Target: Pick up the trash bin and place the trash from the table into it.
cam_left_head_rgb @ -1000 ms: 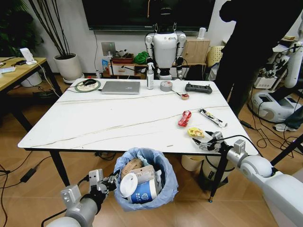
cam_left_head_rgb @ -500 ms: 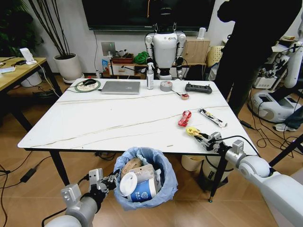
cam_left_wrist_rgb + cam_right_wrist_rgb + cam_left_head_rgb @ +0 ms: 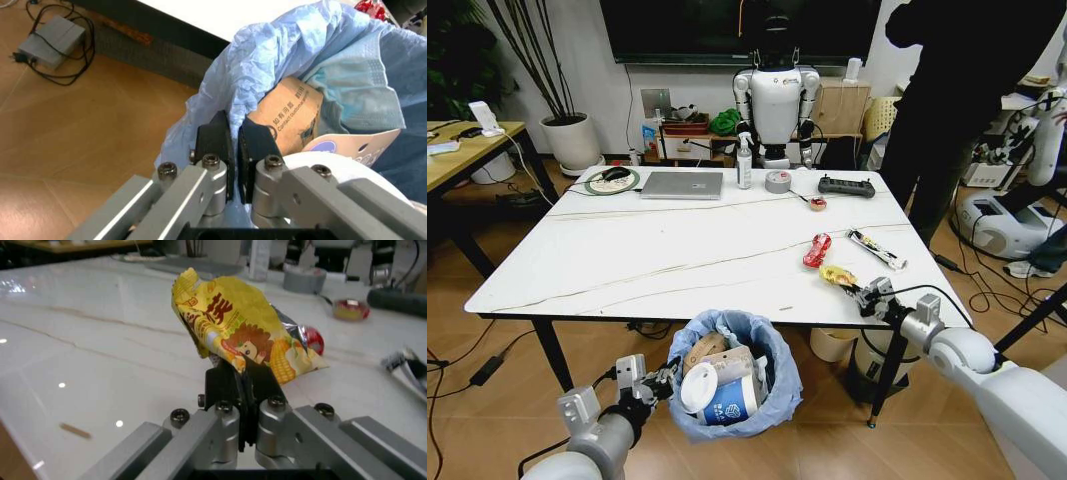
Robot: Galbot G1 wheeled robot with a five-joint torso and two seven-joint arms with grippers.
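Silver laptop [image 3: 682, 185], tape roll [image 3: 778, 181], spray bottle [image 3: 744, 162] stand together.

The trash bin [image 3: 734, 375], dark and lined with a crumpled light-blue bag, hangs pinched by its rim in the left end effector [image 3: 233, 145], holding cardboard, a paper cup and a white lid. A yellow snack wrapper [image 3: 240, 330] stands clamped in the right end effector [image 3: 241, 372], just above the marble surface [image 3: 677, 250]. Beyond it lies a red wrapper [image 3: 817, 250].
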